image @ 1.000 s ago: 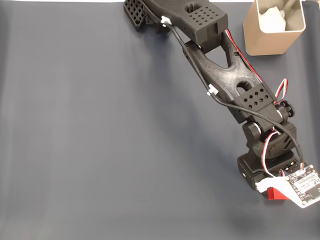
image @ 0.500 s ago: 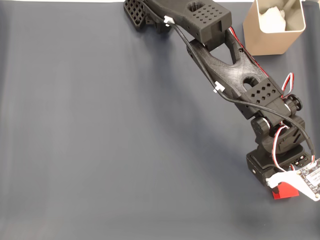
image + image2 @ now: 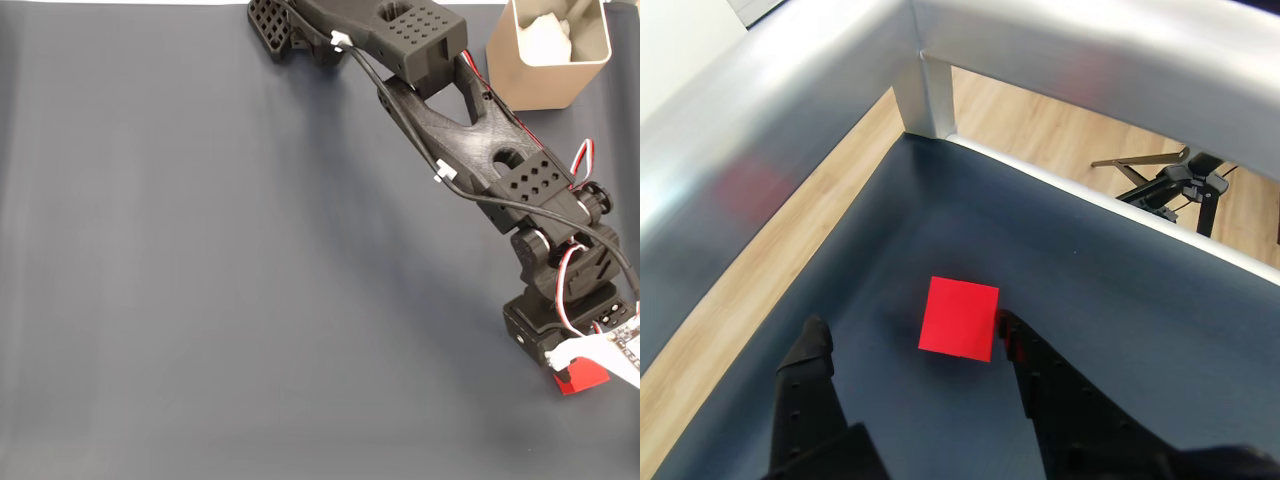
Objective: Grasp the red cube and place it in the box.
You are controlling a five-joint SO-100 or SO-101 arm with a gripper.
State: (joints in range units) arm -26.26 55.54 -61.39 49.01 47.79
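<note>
In the wrist view the red cube lies on the dark mat between the two black fingers of my gripper, which is open. It sits close against the right finger and well apart from the left finger. In the fixed view the red cube peeks out from under the arm's wrist near the lower right corner. The beige box stands at the top right, far from the cube, with something white inside.
The dark mat is open to the left of the arm. A silver table rail and corner post run close beyond the cube, with wooden floor and a tripod past them. A circuit board hangs by the wrist.
The arm has swung to the right in the fixed view, carrying the wrist nearer the right edge. The visible red patch has shifted right with it.
</note>
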